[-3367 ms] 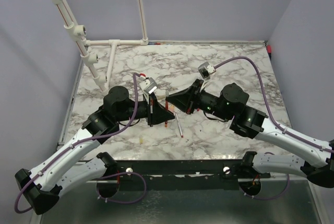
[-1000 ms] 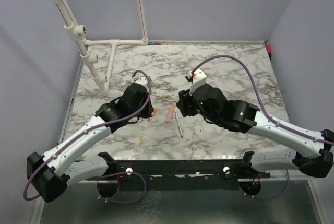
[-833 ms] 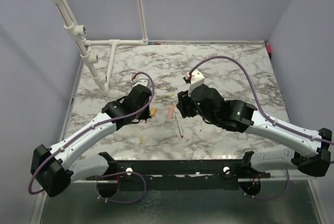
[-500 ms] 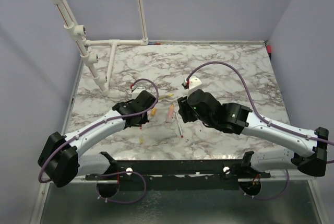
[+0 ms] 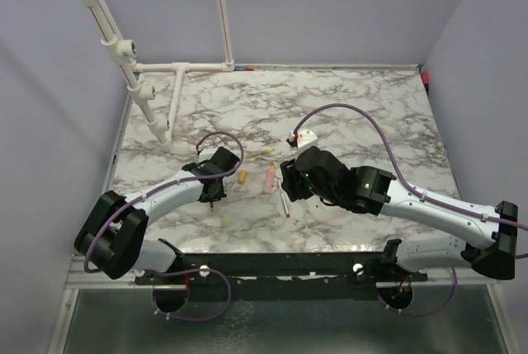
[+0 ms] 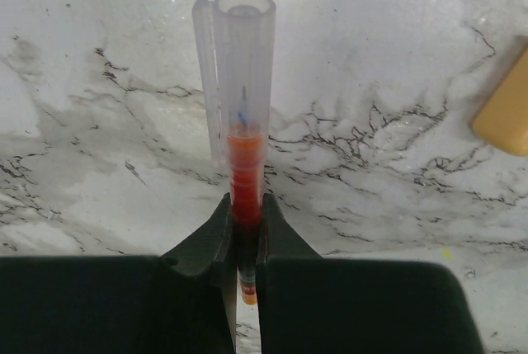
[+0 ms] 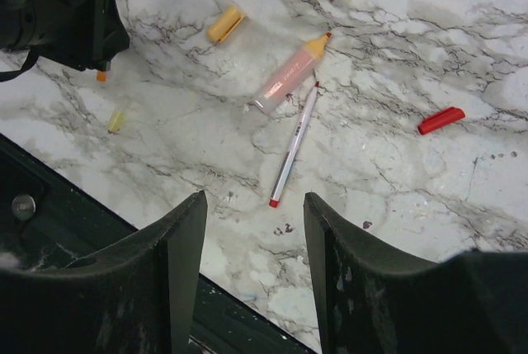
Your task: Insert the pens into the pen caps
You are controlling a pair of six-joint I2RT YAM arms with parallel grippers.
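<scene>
Pen (image 6: 245, 123), orange core in smooth translucent tube, pinched in my left end effector (image 6: 245, 215), near left of veined marble counter (image 7: 396, 181), right end effector (image 7: 254, 201) spread, empty, over slim white pen (image 7: 293, 149)

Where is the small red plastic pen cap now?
The small red plastic pen cap lies on the marble table in the right wrist view, to the right of the thin white red-tipped pen; the top view does not show it.
</scene>
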